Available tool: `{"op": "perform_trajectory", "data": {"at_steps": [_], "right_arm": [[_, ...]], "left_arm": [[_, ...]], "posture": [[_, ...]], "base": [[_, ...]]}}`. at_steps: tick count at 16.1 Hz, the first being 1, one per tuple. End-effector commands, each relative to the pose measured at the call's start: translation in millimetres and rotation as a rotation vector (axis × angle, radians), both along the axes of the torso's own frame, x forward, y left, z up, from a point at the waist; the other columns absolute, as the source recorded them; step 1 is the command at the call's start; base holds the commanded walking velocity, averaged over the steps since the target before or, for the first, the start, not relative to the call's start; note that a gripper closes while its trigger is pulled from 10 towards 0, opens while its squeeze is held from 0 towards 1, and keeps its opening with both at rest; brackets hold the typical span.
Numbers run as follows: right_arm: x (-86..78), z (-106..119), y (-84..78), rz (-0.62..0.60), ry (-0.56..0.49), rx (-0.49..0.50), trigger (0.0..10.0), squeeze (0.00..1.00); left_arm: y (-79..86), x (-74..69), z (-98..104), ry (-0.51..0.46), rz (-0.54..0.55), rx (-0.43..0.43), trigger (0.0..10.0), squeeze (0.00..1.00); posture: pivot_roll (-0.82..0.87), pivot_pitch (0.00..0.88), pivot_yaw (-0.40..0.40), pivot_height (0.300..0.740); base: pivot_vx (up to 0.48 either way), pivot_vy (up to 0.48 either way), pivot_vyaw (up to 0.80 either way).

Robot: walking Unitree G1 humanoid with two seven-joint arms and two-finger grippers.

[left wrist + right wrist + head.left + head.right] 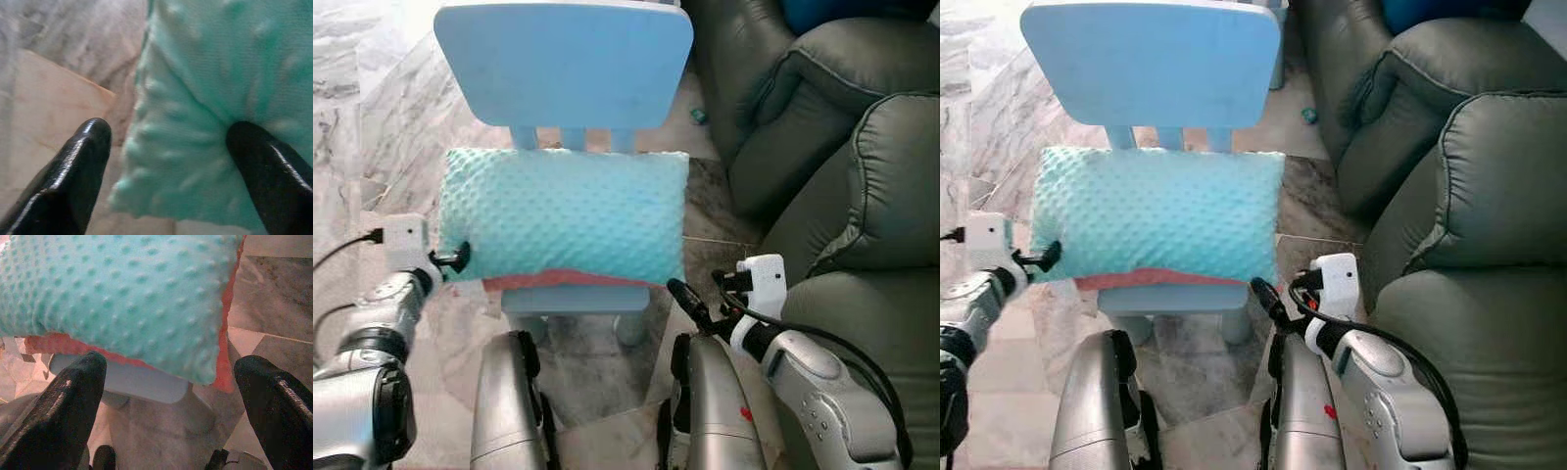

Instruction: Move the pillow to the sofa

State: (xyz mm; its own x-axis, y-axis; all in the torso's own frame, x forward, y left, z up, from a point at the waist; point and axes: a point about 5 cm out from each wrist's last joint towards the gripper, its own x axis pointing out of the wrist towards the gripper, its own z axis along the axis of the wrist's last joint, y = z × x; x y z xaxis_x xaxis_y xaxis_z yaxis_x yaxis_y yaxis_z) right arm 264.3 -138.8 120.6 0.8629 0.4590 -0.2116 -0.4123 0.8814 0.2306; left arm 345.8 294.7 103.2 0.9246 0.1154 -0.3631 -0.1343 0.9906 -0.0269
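pillow | on chair | soft, light, likely squashy | grip both ends | left hand wide astride corner | right hand wide, short of it

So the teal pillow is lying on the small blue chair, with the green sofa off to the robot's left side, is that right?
Not quite. The pillow does lie on the small blue chair, but the green sofa stands to the robot's right, not its left. The left eye view shows this.
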Motion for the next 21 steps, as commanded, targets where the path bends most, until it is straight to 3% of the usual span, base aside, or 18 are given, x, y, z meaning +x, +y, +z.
{"op": "perform_trajectory", "data": {"at_steps": [1, 2, 5, 8, 9, 13, 16, 18, 21], "right_arm": [[-6.6, -1.9, 2.1, 0.011, 0.007, -0.009, 10.0, 0.00], [-7.8, -0.8, 3.2, 0.014, 0.002, -0.011, 10.0, 0.00], [-6.6, 1.2, 0.4, 0.006, -0.005, -0.021, 10.0, 0.00], [-2.0, 2.0, 0.6, 0.012, -0.019, -0.008, 10.0, 0.00], [8.8, 4.1, 0.5, 0.010, -0.043, 0.052, 10.0, 0.00], [51.7, -3.4, -18.8, -0.027, -0.037, 0.079, 10.0, 0.00], [65.7, -12.0, -19.6, -0.009, -0.008, 0.058, 10.0, 0.00], [83.7, -25.4, -20.2, -0.008, 0.066, 0.110, 10.0, 0.00], [98.0, -19.1, -26.3, -0.046, 0.050, 0.136, 10.0, 0.00]], "left_arm": [[1.1, -2.3, -3.9, 0.028, 0.008, -0.008, 3.5, 0.00], [-0.5, -0.4, -1.8, 0.020, -0.001, 0.003, 10.0, 0.00], [-11.5, 10.1, 10.9, -0.038, -0.071, -0.014, 10.0, 0.00], [-22.7, 11.5, 5.5, -0.019, -0.119, -0.018, 10.0, 0.00], [-26.6, 12.1, 3.9, -0.016, -0.128, -0.025, 10.0, 0.00], [-21.9, 11.9, 8.0, -0.019, -0.153, -0.002, 10.0, 0.00], [-14.7, 9.5, 9.1, -0.017, -0.141, 0.007, 10.0, 0.00], [-7.7, 7.8, 11.1, -0.021, -0.113, 0.006, 10.0, 0.00], [1.1, 7.9, 18.0, -0.054, -0.059, 0.004, 10.0, 0.00]], "posture": [[-0.17, 0.312, -0.047, 0.542], [-0.17, 0.310, -0.047, 0.542], [-0.17, 0.310, -0.045, 0.542], [-0.17, 0.307, -0.042, 0.542], [-0.17, 0.306, -0.037, 0.542], [-0.12, 0.321, -0.023, 0.542], [-0.09, 0.344, -0.017, 0.542], [-0.06, 0.361, -0.009, 0.542], [-0.03, 0.375, 0.003, 0.542]], "base": [[0.000, 0.000, 0.00], [0.000, 0.000, 0.00], [0.000, 0.000, 0.00], [0.000, 0.000, 0.00], [0.000, 0.000, 0.00], [0.000, 0.000, 0.00], [0.000, 0.000, 0.00], [0.000, 0.000, 0.00], [0.000, 0.000, 0.00]]}}
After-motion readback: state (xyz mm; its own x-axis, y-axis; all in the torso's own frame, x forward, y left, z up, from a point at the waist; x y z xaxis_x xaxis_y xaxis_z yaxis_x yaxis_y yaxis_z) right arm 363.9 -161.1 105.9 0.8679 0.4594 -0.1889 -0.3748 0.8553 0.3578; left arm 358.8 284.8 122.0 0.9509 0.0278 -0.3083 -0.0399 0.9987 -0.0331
